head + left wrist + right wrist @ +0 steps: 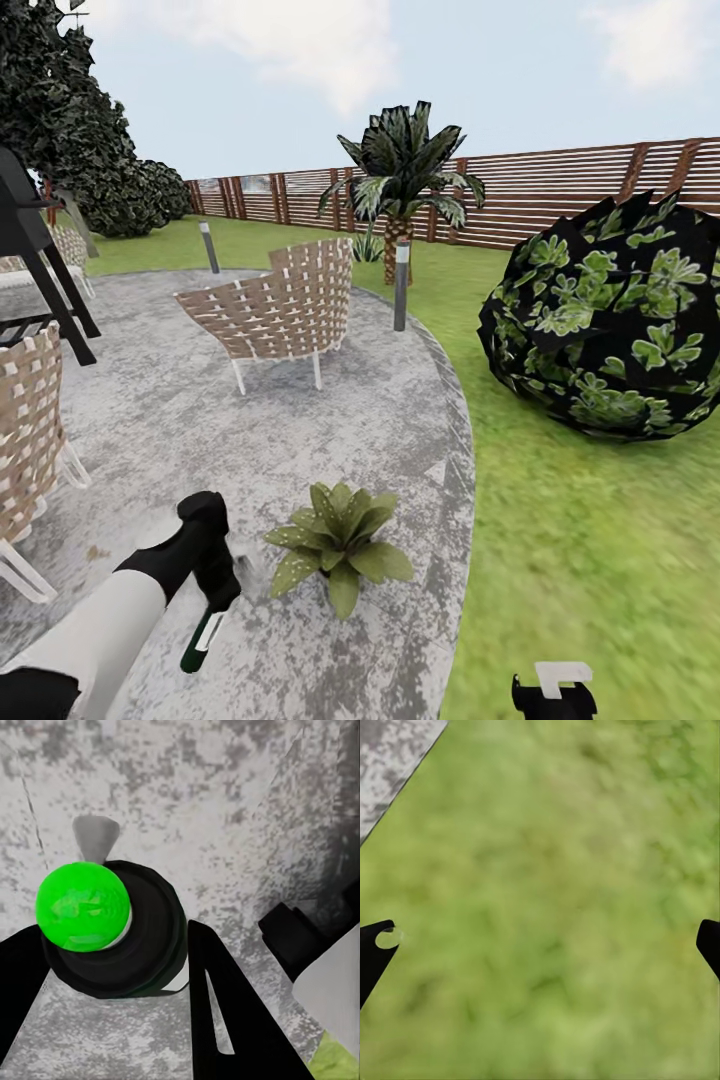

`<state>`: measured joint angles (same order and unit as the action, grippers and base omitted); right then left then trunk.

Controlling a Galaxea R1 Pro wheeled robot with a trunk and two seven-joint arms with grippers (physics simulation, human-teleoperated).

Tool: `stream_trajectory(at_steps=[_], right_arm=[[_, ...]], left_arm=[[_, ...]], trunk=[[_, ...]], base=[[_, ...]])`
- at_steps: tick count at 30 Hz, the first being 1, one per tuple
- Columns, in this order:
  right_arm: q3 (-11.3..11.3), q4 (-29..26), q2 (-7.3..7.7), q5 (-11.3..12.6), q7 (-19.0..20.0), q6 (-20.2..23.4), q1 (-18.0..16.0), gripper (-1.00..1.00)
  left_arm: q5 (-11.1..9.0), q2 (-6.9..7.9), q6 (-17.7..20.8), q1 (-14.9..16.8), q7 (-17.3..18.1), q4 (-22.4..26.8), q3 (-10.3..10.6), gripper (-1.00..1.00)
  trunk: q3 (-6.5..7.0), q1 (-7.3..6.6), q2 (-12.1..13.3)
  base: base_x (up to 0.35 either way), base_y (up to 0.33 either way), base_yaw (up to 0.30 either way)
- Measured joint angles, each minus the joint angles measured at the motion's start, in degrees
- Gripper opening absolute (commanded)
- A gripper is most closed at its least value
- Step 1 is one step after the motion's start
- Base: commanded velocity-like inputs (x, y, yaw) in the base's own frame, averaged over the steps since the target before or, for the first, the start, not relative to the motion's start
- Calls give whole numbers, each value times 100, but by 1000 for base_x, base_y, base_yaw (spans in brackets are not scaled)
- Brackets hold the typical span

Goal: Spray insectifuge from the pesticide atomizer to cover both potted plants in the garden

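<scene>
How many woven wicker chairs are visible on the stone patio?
3. One beige woven wicker chair stands mid-patio before the palm; another is at the left edge; a third shows partly, far left. More may be hidden.

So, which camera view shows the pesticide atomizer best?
The head view: the pesticide atomizer appears lengthwise, dark green with a white label, held in the left gripper beside a potted plant. The left wrist view looks along it, end-on, between the gripper's fingers. The right wrist view looks at grass.
</scene>
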<state>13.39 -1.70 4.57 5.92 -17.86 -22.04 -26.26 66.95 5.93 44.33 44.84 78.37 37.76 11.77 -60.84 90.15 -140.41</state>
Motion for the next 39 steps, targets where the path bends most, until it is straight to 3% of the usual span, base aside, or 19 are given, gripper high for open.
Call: stream_trajectory(at_steps=[3, 15, 23, 25, 26, 28, 39], right_arm=[[11, -18, -21, 6, -6, -8, 0, 100], [8, -16, -19, 7, -6, -9, -1, 100], [7, -16, -18, 8, -7, -9, -1, 100], [8, -14, -18, 8, -8, -9, -1, 100], [8, -10, -18, 8, -7, -9, -1, 100], [8, -7, -19, 8, -8, -10, -1, 100], [17, -14, -36, 7, -1, -11, -2, 100]], left_arm=[[10, -5, 148, 73, 0, -5, -207, -100], [45, -3, 166, 80, 1, -4, -215, -100], [63, 15, 159, 65, 1, 3, -181, -100], [143, 17, 157, 68, 1, 4, -183, -100], [321, 12, 162, 77, 0, 5, -196, -100], [372, -1, 166, 79, 15, 6, -214, -100], [376, -4, 166, 81, 23, 5, -216, -100]], trunk=[[0, 0, 0], [0, -3, 0], [0, 0, 0], [0, 0, 0], [0, 0, 0], [0, 0, 0], [-51, 0, 0]], base=[[0, -38, 0], [223, -98, 252], [24, 0, 278], [1, 0, 278], [0, 0, 278], [0, -127, 278], [0, -267, 238]])
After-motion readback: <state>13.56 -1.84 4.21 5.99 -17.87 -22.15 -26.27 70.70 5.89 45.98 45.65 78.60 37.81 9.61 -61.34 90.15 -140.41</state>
